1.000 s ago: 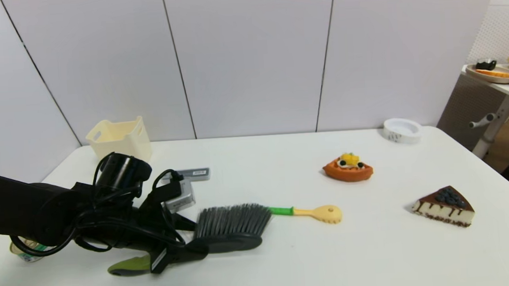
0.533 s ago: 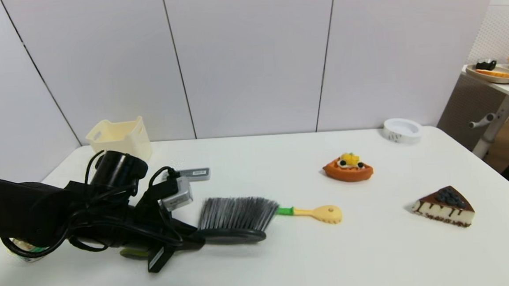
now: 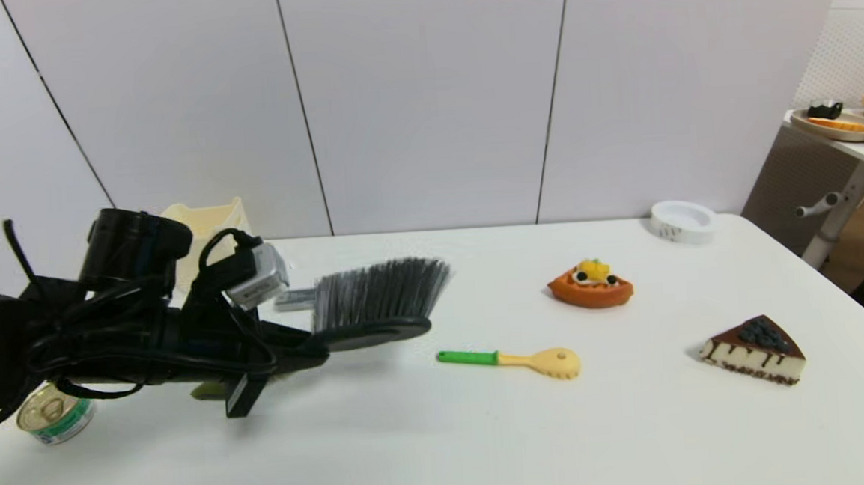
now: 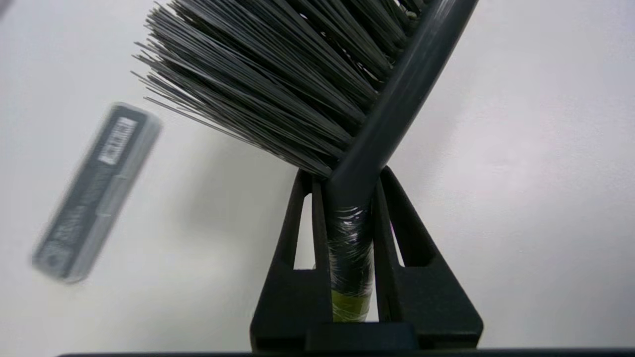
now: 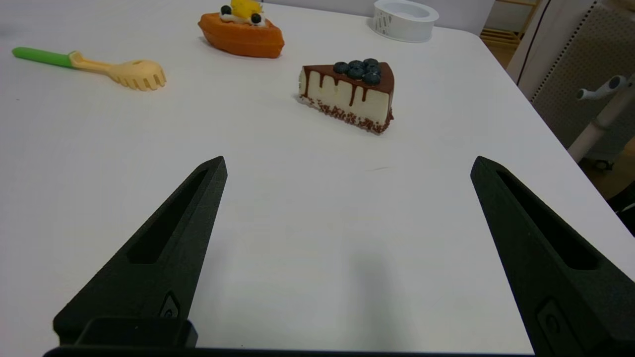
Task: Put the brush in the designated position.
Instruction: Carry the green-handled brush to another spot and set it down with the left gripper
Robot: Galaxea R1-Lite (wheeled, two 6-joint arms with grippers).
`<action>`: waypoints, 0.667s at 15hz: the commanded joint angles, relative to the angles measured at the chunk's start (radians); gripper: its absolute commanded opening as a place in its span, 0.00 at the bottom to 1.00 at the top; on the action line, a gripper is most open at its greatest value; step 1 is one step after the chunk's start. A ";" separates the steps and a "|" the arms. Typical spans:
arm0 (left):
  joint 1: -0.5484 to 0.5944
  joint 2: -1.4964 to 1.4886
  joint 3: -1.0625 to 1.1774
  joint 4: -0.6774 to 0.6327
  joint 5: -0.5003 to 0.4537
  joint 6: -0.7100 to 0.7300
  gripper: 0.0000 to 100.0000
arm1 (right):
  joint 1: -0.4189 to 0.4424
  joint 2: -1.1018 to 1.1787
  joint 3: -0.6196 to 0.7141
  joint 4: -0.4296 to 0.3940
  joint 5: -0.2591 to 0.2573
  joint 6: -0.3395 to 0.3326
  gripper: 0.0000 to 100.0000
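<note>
The brush point(image 3: 379, 294) hangs in the air above the left half of the table, bristles pointing to the back of the table and its black oval head level. My left gripper point(image 3: 300, 352) is shut on its handle just behind the head. In the left wrist view both fingers of the left gripper point(image 4: 345, 173) press the black and olive-green handle, and the brush's grey bristles point(image 4: 278, 74) fan out beyond them. My right gripper point(image 5: 348, 161) is open and empty, low over the table's right side, and does not appear in the head view.
A cream basket point(image 3: 209, 215) stands at the back left behind my arm. A grey rectangular case point(image 4: 94, 188) lies behind the brush, a tin can point(image 3: 57, 421) at the left edge. A toy spoon point(image 3: 514, 359), an orange tart point(image 3: 591, 285), a cake slice point(image 3: 755, 350) and a white ring point(image 3: 683, 221) sit to the right.
The left gripper has raised the brush off the table and drawn it slightly back and left. The toy spoon's green handle, covered by the bristles before, now shows in full.
</note>
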State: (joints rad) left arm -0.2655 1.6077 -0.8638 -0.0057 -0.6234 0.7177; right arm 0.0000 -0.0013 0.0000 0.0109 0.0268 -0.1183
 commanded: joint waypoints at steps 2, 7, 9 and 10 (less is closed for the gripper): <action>0.129 -0.026 -0.041 -0.017 0.013 0.106 0.00 | 0.000 0.001 0.002 0.001 0.001 -0.001 1.00; 0.425 0.118 -0.158 -0.011 -0.065 0.421 0.00 | 0.000 0.001 0.002 0.000 0.001 -0.001 1.00; 0.511 0.193 -0.233 0.027 -0.110 0.519 0.00 | 0.000 0.001 0.002 0.000 0.001 -0.001 1.00; 0.542 0.247 -0.291 0.066 -0.128 0.572 0.00 | 0.000 0.001 0.002 0.000 0.001 -0.001 1.00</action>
State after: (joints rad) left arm 0.1821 1.7198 -1.0472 0.0038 -0.7036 1.1640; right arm 0.0000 -0.0013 0.0000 0.0111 0.0272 -0.1183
